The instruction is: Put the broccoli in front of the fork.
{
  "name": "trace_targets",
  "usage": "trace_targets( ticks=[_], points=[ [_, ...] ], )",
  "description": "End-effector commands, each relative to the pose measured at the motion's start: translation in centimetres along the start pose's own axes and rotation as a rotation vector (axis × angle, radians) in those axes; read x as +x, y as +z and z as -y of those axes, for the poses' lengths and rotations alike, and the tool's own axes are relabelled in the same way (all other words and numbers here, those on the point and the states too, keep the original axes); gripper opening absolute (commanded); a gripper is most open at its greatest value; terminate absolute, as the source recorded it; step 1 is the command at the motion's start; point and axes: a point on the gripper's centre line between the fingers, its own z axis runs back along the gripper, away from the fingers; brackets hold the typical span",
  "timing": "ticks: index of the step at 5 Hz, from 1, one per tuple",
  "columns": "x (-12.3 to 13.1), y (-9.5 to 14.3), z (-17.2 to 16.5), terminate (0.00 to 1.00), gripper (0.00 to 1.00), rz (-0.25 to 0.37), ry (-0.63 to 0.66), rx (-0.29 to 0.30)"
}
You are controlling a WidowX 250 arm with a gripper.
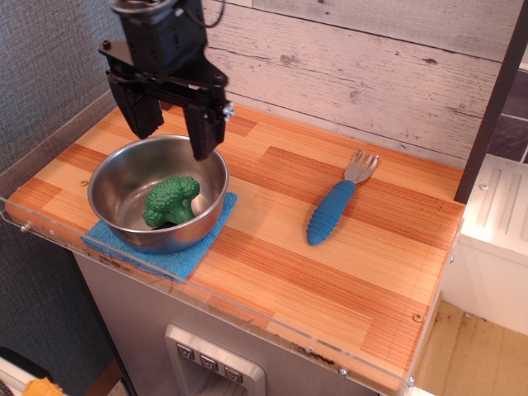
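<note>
Whitewashed wooden planks form the back wall behind a narrow counter (355,272) of striped light and reddish wood, edged at the front and left with a clear plastic lip. On the left part of the counter sits a round metal bowl (124,177), resting on a blue cloth (194,256) whose corners stick out beneath it. Inside the bowl, toward its near right side, lies the broccoli (171,200), a bright green toy floret with a bumpy crown. Well apart from it, on the right half of the counter, lies the fork (339,204), with a thick ribbed blue handle pointing toward the front and a small grey pronged head pointing toward the back wall. The wood just beside the fork is bare. Above the far rim of the bowl hangs the black gripper (174,136), pointing downward, its two dark fingers (203,132) spread wide apart with nothing between them. The right finger's tip shows just over the bowl's back edge; the left finger hangs over the bowl's far left rim. The gripper is not touching the broccoli. A grey textured wall runs along the left side.
</note>
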Motion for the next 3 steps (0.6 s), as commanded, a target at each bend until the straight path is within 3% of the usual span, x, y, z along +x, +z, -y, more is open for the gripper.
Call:
trace_targets(
  ticks=[1, 3],
  points=[
    [-1.4, -1.3, -4.4, 0.00, 1.00, -0.014, 0.007, 0.051],
    [-1.3, -4.0, -3.4, 0.00, 1.00, -0.052, -0.021, 0.057]
  ],
)
